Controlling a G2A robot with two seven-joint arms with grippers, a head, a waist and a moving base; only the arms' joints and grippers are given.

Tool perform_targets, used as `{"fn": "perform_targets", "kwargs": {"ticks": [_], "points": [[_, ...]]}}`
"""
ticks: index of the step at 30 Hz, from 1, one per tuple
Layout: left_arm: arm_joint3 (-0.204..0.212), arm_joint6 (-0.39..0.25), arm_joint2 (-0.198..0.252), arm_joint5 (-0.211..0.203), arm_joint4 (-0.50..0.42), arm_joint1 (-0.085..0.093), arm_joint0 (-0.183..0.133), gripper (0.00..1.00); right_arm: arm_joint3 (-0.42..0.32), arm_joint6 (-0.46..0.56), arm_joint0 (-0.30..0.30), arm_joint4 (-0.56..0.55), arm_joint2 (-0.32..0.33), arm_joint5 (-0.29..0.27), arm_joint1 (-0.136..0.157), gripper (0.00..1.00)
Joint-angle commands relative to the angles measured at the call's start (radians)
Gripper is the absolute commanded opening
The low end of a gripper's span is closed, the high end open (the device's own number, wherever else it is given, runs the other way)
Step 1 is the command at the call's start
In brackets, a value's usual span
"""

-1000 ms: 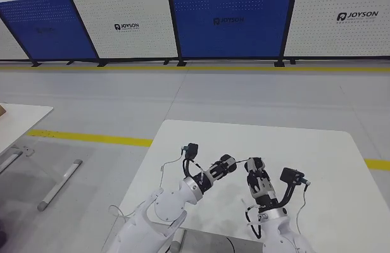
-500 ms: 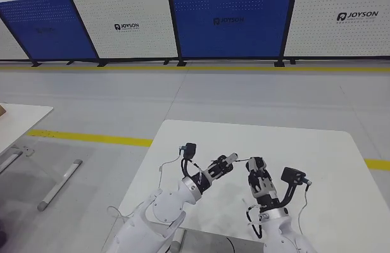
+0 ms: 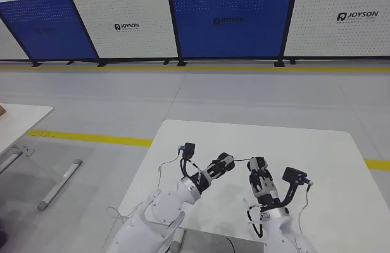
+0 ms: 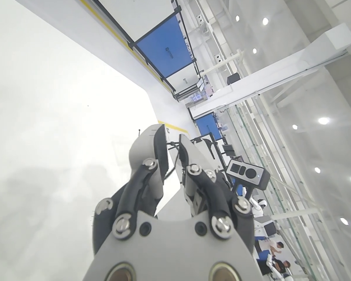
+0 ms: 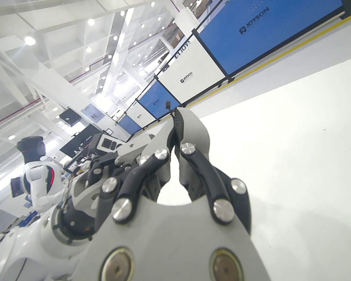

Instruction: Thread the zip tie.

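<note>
Above the near part of the white table (image 3: 309, 158), my two grippers face each other closely. The right gripper (image 3: 254, 164) is shut on the thin black zip tie (image 5: 167, 105), whose small head pokes out past the fingertips of that gripper (image 5: 178, 112). From there the zip tie (image 3: 239, 160) spans across to the left gripper (image 3: 223, 160). In the left wrist view, the left gripper (image 4: 171, 133) stands open by a narrow gap. A thin black strap (image 4: 173, 165) runs through that gap; I cannot tell if it touches the pads.
The table's far edge and rounded corner (image 4: 147, 94) lie well beyond the grippers, with bare surface all around them. A second white table (image 3: 18, 120) and a grey pole on the floor (image 3: 59, 183) are off to the left. Blue and white panels (image 3: 230, 28) line the back.
The left gripper was open wider half a second ago and has been closing since. The right gripper has barely moved and keeps its hold.
</note>
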Motion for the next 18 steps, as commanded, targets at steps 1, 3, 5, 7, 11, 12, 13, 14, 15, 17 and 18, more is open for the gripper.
{"fn": "perform_targets", "kwargs": {"ticks": [1,3,5,7,11,12,13,14,15,17,18], "points": [[-0.001,-0.003,0.000,-0.004,0.003,0.001,0.001,0.00,0.001,0.001,0.001,-0.001,-0.002,0.000,0.000,0.00],[-0.001,-0.006,-0.001,-0.010,0.003,0.001,0.002,0.00,0.001,0.001,0.002,-0.002,-0.004,0.000,-0.001,0.00],[-0.001,-0.009,-0.001,-0.015,0.001,0.001,0.002,0.00,0.002,0.002,0.003,-0.003,-0.006,0.001,-0.001,0.00],[-0.002,-0.014,-0.002,-0.022,-0.003,0.002,0.003,0.00,0.006,0.006,0.006,-0.007,-0.009,0.002,-0.002,0.00],[-0.004,-0.024,-0.004,-0.032,-0.005,0.003,0.004,0.00,0.015,0.013,0.013,-0.014,-0.016,0.006,-0.003,0.00],[-0.004,-0.025,-0.004,-0.033,-0.005,0.003,0.004,0.00,0.017,0.014,0.015,-0.014,-0.017,0.008,-0.003,0.00],[-0.004,-0.027,-0.004,-0.034,-0.004,0.003,0.005,0.00,0.018,0.015,0.017,-0.014,-0.018,0.009,-0.003,0.00],[-0.004,-0.028,-0.004,-0.034,-0.003,0.004,0.005,0.00,0.019,0.016,0.018,-0.013,-0.018,0.009,-0.004,0.00],[-0.003,-0.027,-0.004,-0.033,-0.001,0.004,0.005,0.00,0.019,0.016,0.019,-0.012,-0.019,0.009,-0.004,0.00],[0.000,-0.020,-0.004,-0.028,0.003,0.004,0.003,0.00,0.018,0.011,0.019,-0.003,-0.017,0.008,-0.005,0.00],[0.000,-0.017,-0.004,-0.026,0.002,0.004,0.002,0.00,0.017,0.009,0.019,0.000,-0.015,0.008,-0.005,0.00]]}}
